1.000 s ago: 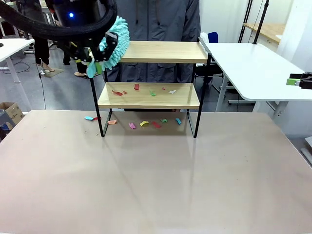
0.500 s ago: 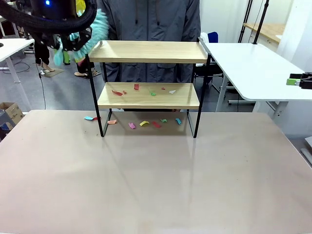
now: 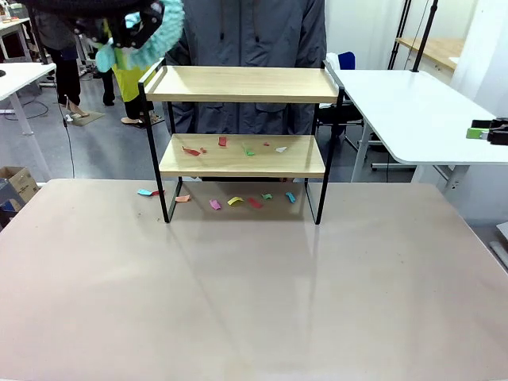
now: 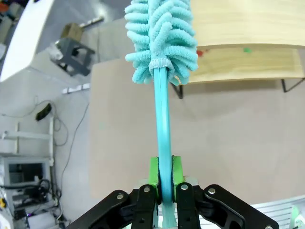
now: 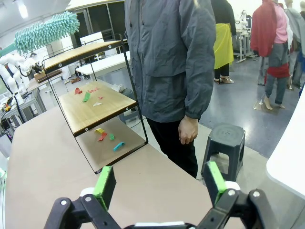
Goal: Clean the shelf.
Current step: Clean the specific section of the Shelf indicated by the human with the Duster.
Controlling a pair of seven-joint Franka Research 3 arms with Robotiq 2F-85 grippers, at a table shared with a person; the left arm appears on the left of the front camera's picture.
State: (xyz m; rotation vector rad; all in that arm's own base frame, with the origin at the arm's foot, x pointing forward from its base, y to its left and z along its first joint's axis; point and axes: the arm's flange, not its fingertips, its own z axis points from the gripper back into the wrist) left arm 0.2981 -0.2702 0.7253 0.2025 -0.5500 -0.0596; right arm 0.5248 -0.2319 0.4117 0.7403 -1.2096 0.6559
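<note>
The shelf [image 3: 238,85] stands at the table's far middle, two light boards in a black frame. Its top board is bare. Coloured paper scraps [image 3: 222,143] lie on the lower board, and more scraps [image 3: 238,201] lie on the table beneath. My left gripper [image 4: 164,177] is shut on the handle of a teal fluffy duster [image 4: 162,38]. The duster [image 3: 151,36] hangs above and left of the shelf's top left corner. My right gripper [image 5: 159,191] is open and holds nothing, far off at the right [image 3: 479,132], with the shelf [image 5: 95,107] in its view.
A person in a grey jacket [image 3: 254,32] stands right behind the shelf. A white table [image 3: 413,103] sits to the right, a dark stool [image 5: 224,138] beside the person, and a cardboard box [image 3: 16,184] on the floor at left. The beige tabletop [image 3: 254,302] spreads in front.
My left arm has carried the duster up and to the left, off the left end of the top board. The right gripper and the scraps have not moved.
</note>
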